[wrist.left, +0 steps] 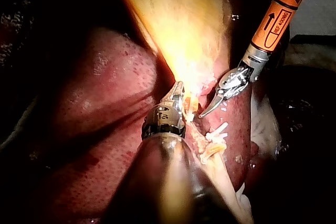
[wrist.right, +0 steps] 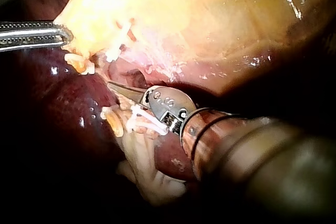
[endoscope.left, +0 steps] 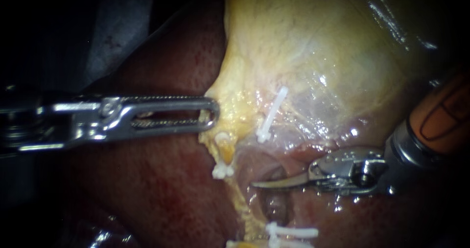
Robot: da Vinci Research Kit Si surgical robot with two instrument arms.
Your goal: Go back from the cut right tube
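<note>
White clips (endoscope.left: pixel 272 115) are flanking the cut right tube (endoscope.left: pixel 276 130) at the middle, where the right instrument (endoscope.left: pixel 267 183), its hand closed and empty, is lying in the gap, so backing away rightward is looking barely begun, while the left instrument (endoscope.left: pixel 213 113) is gripping the gallbladder (endoscope.left: pixel 318 57) in its hand.

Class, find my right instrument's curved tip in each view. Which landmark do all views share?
Endoscope: right instrument enters from the right, tip below the gallbladder.
Left wrist: right instrument lies beside the left instrument, tip towards it.
Right wrist: right instrument's tip points at the gallbladder's yellow edge.
Shared landmark: left instrument at that yellow edge.
</note>
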